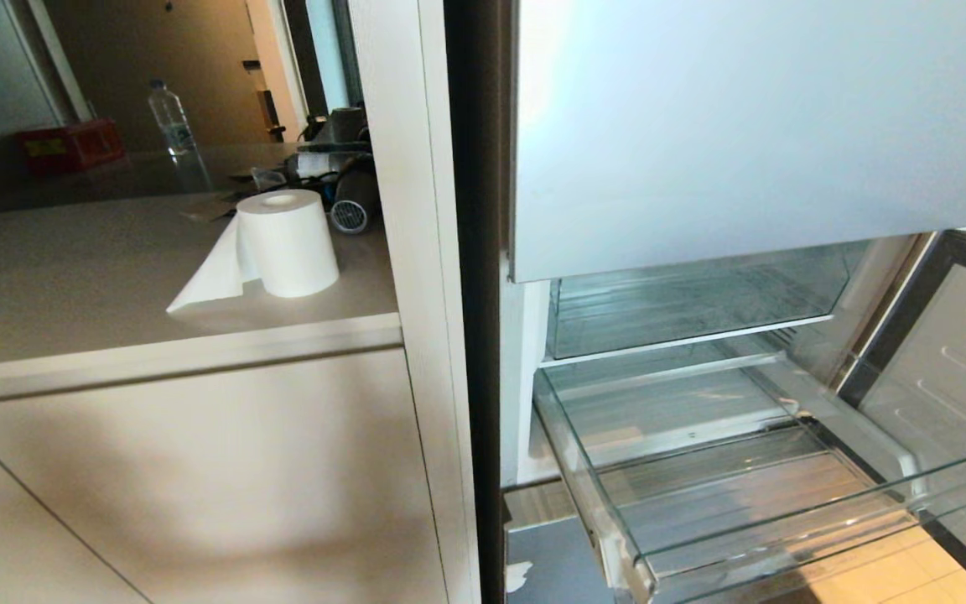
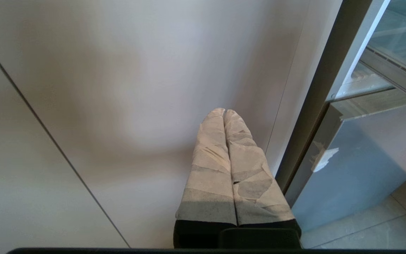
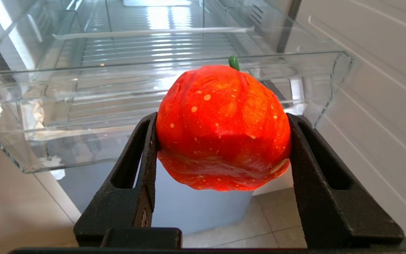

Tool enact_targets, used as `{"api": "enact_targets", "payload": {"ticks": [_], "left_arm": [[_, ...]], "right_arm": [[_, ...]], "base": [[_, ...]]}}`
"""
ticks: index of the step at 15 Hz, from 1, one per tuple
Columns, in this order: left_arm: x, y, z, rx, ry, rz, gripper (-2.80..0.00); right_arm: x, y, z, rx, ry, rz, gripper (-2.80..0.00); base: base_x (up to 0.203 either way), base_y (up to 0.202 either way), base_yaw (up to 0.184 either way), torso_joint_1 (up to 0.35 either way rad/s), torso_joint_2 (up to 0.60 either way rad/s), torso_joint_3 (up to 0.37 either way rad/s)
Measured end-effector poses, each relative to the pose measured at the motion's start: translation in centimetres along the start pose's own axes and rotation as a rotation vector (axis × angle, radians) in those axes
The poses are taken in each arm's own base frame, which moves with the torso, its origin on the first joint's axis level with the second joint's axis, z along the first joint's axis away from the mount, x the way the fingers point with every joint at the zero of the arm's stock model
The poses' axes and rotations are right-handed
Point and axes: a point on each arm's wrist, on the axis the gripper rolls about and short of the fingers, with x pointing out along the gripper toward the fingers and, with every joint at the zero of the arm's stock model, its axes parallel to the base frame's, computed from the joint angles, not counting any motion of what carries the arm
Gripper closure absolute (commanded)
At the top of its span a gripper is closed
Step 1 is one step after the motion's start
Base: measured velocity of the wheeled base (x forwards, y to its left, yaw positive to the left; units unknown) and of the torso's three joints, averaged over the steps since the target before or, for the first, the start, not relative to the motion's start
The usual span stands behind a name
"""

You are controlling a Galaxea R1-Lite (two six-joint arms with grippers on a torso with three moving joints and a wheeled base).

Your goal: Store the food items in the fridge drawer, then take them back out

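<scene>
One food item (image 3: pixel 224 127) is all you can see: a red-orange, speckled, tomato-like piece with a small green stem, clamped between the two black fingers of your right gripper (image 3: pixel 223 148). It sits in front of the fridge drawer's lipped front edge and on the near side of it, not inside the drawer.

That fridge drawer (image 1: pixel 785 503) is the wide, shallow clear one, pulled well out of the fridge. Its ribbed bottom shows through the plastic and nothing lies in it. Above it, a second clear drawer (image 1: pixel 693 302) sits pushed in under the closed upper fridge door (image 1: pixel 760 126); you can make out nothing in that one either. To the right of the drawers, the lower fridge door (image 1: pixel 953 361) stands open, its ribbed inner lining facing you.

Your left gripper (image 2: pixel 224 116) is idle, its taped fingers (image 2: pixel 210 165) pressed together with nothing between them, pointing at the pale cabinet front (image 2: pixel 118 88) just beside the fridge's dark edge.

On the counter (image 1: pixel 72 285) to the left, well apart from the fridge, stand a roll of white paper (image 1: pixel 286 243) with a loose sheet trailing, a water bottle (image 1: pixel 171 117), a red box (image 1: pixel 72 144) and some dark clutter you can't identify. Neither arm shows in your head view.
</scene>
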Motion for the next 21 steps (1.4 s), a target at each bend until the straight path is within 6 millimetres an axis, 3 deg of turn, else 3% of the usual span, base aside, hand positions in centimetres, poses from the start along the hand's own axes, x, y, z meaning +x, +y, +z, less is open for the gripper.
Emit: {"api": "enact_targets", "payload": {"ticks": [11,15,16,18,21], "left_arm": [[0.0,0.0,0.0,0.0,0.0,-0.002,0.0],[0.0,0.0,0.0,0.0,0.0,-0.001,0.0],[0.0,0.0,0.0,0.0,0.0,-0.001,0.0],[0.0,0.0,0.0,0.0,0.0,-0.001,0.0],[0.0,0.0,0.0,0.0,0.0,-0.001,0.0]], "right_arm": [[0.0,0.0,0.0,0.004,0.001,-0.001,0.0],[0.0,0.0,0.2,-0.006,0.001,-0.004,0.0],[0.1,-0.1,0.5,0.008,0.008,-0.025,0.0],[0.5,-0.3,3.4,0.077,-0.02,-0.13,0.0],[1.9,-0.6,7.8,0.178,-0.037,-0.448,0.0]], "base": [[0.001,0.007,-0.172,0.002,0.0,0.003],[0.001,0.003,-0.055,0.003,0.0,0.0],[0.0,0.0,0.0,0.0,0.0,0.0],[0.0,0.0,0.0,0.0,0.0,0.0],[0.0,0.0,0.0,0.0,0.0,0.0]]}}
